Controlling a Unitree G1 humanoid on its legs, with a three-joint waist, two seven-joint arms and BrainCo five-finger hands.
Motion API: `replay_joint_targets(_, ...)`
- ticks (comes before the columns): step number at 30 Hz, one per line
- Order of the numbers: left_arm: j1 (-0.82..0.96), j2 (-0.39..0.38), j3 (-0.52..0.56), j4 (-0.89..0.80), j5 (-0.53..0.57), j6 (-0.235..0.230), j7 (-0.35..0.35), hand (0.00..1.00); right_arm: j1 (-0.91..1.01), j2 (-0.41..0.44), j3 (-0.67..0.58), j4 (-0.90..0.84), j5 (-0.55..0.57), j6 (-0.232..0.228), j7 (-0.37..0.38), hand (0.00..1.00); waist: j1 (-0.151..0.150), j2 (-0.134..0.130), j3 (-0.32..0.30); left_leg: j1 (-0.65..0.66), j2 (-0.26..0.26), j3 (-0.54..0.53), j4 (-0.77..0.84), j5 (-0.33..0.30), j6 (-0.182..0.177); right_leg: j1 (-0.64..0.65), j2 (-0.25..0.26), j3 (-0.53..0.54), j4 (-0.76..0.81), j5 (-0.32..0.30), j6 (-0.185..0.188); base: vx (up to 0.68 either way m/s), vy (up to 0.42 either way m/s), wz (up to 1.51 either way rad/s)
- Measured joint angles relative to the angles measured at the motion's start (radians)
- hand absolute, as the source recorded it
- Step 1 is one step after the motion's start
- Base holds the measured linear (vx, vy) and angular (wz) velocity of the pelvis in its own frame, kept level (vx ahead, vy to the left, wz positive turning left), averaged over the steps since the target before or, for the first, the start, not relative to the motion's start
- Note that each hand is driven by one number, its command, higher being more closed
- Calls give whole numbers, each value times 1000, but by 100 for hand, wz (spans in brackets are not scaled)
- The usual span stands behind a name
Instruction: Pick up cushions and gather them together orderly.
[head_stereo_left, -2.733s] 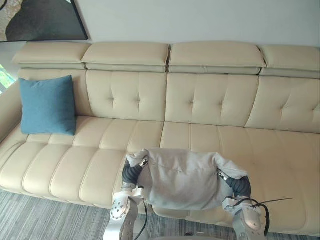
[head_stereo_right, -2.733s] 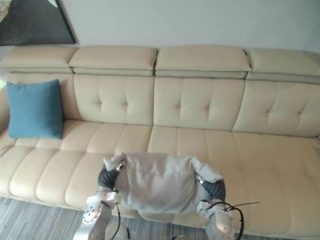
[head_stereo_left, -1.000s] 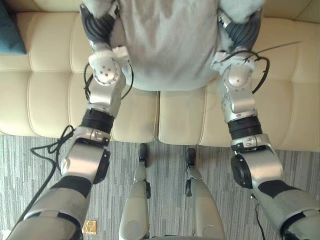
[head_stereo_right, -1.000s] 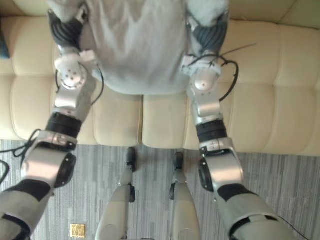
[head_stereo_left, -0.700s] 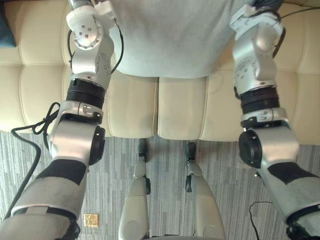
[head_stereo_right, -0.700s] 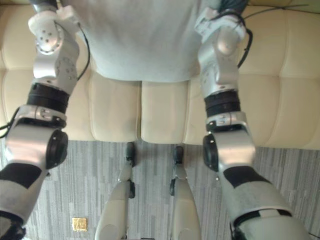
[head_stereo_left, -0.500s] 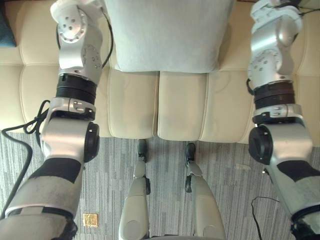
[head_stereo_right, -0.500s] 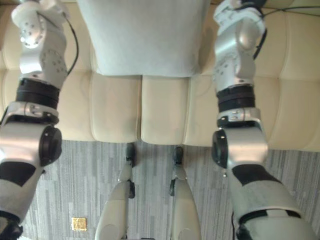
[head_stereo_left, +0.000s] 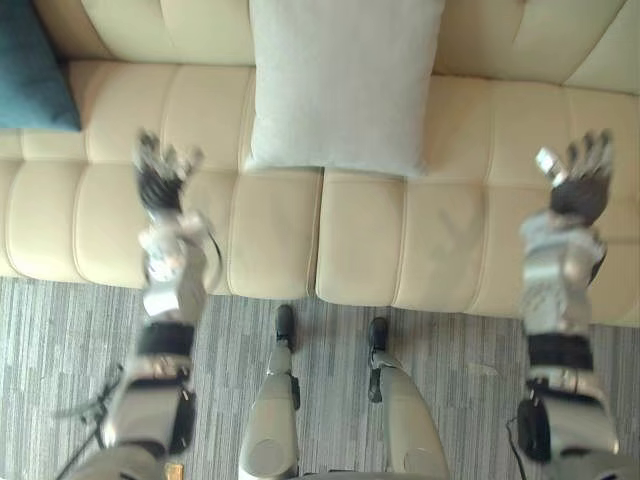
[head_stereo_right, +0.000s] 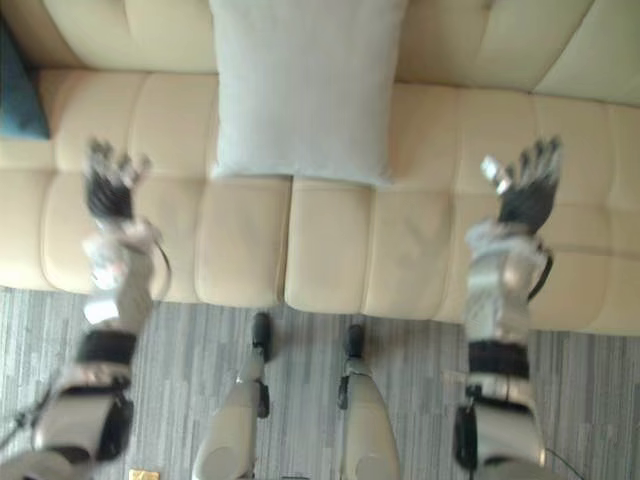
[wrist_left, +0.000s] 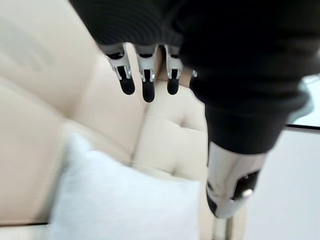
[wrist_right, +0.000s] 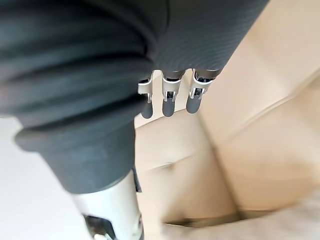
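While both hands are holding nothing, the grey cushion (head_stereo_left: 345, 85) is sitting at 12 o'clock in the head view, at the middle of the sofa (head_stereo_left: 450, 240). Its lower edge is resting on the seat and its upper part is leaning against the backrest. It is lying square to the seat seams, and nothing is touching it.

- Blue cushion (head_stereo_left: 35, 65): sitting at 9 o'clock from the grey one, well apart from it and near the sofa's end, and running out of view.
- Left hand (head_stereo_left: 160, 180): hovering over the seat's front part at 8 o'clock from the grey cushion and apart from it. The fingers are spreading straight and the palm is empty. Its own wrist view is showing straight fingers, with the grey cushion beyond them.
- Right hand (head_stereo_left: 580, 180): hovering over the seat at 4 o'clock from the grey cushion and well apart from it. The fingers are likewise fanning out straight and gripping nothing.
- Carpet (head_stereo_left: 230, 360): grey and striped, running along the sofa's front at 6 o'clock.
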Motion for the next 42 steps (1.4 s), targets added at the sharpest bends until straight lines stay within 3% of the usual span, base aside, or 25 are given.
replay_joint_targets(3, 173, -69, -12, 18, 44, 16, -47, 0, 165, 100, 53, 34, -116, 16, 34, 0, 3, 2, -45, 52, -1, 7, 0, -13, 5, 56, -2, 5, -17, -4, 3, 63, 4, -5)
replay_joint_targets(5, 277, -113, -8, 106, 93, 39, -80, 0, 274, 164, 97, 146, -190, 35, 61, 0, 3, 5, -115, 105, -2, 9, 0, -33, 10, 123, -2, 0, -49, -11, 6, 99, 2, 2)
replay_joint_targets(9, 347, -144, 4, 270, 182, 82, -116, 0, 324, 196, 111, 322, -266, 62, 86, 0, 3, 6, -190, 190, -3, 32, 0, -60, 16, 221, -1, 7, -96, -11, 14, 109, 3, -9)
replay_joint_targets(14, 353, -159, 34, 457, 304, 109, -131, 0, 323, 198, 96, 524, -308, 79, 97, 0, 1, 1, -237, 274, -3, 50, 0, -83, 12, 322, 6, 28, -162, 2, 21, 85, 10, -12)
replay_joint_targets(22, 356, -158, 97, 575, 366, 126, -149, 0, 308, 197, 39, 672, -343, 104, 103, 0, 0, -8, -253, 368, -4, 123, 0, -118, 10, 399, 15, 109, -224, 42, 17, 61, 14, -29)
replay_joint_targets(27, 353, -159, 131, 588, 366, 127, -149, 0, 293, 198, 40, 675, -344, 106, 104, 0, 2, -17, -249, 403, -8, 184, 0, -133, 12, 397, 17, 168, -222, 53, 23, 2, 26, -42)
replay_joint_targets(30, 340, -157, 149, 591, 376, 127, -146, 0, 261, 201, 62, 674, -349, 112, 101, 0, 9, -34, -228, 395, -4, 228, 71, -179, 16, 364, 19, 180, -173, 55, 24, -66, 6, -46)
replay_joint_targets(31, 326, -154, 154, 587, 379, 129, -144, 0, 252, 209, 69, 665, -353, 112, 98, 0, 9, -44, -216, 365, 5, 240, 139, -216, 33, 347, 17, 151, -142, 65, 19, -110, -58, -37)
replay_joint_targets(32, 326, -160, 171, 577, 395, 131, -142, 0, 233, 209, 83, 664, -368, 112, 91, 0, 13, -37, -212, 321, 35, 256, 194, -236, 44, 332, 18, 122, -139, 80, 21, -133, -54, -25)
replay_joint_targets(34, 319, -170, 179, 566, 396, 133, -142, 0, 232, 217, 89, 657, -380, 112, 90, 0, 7, -28, -203, 297, 47, 251, 222, -232, 38, 265, 6, 50, 100, -29, -16, -102, -41, 12)
replay_joint_targets(35, 322, -170, 174, 557, 396, 135, -141, 0, 242, 221, 89, 658, -381, 114, 90, 0, 9, -30, -204, 300, 51, 241, 228, -228, 34, 251, -10, 2, 296, -101, 1, -55, -124, 33)
replay_joint_targets(36, 330, -169, 175, 541, 395, 135, -139, 0, 244, 222, 89, 659, -381, 114, 90, 0, 14, -39, -211, 297, 48, 225, 237, -220, 24, 267, -39, -22, 415, -133, 11, -41, -149, 29)
replay_joint_targets(38, 331, -157, 186, 540, 394, 137, -133, 0, 232, 222, 90, 661, -381, 113, 89, 0, 20, -62, -216, 275, 35, 224, 277, -213, 18, 265, -62, -47, 412, -155, 33, -40, -191, -3)
replay_joint_targets(41, 319, -200, 182, 530, 393, 148, -123, 0, 196, 189, 84, 658, -381, 112, 77, 0, 70, 5, -224, 201, 35, 205, 245, -192, 72, 325, 17, -28, 134, -142, 4, -120, -40, -38)
replay_joint_targets(42, 302, -202, 170, 523, 393, 146, -116, 0, 166, 189, 85, 657, -381, 112, 68, 0, 79, 0, -206, 167, 44, 204, 251, -158, 29, 311, 16, -46, 97, -173, -27, -290, -93, -10)
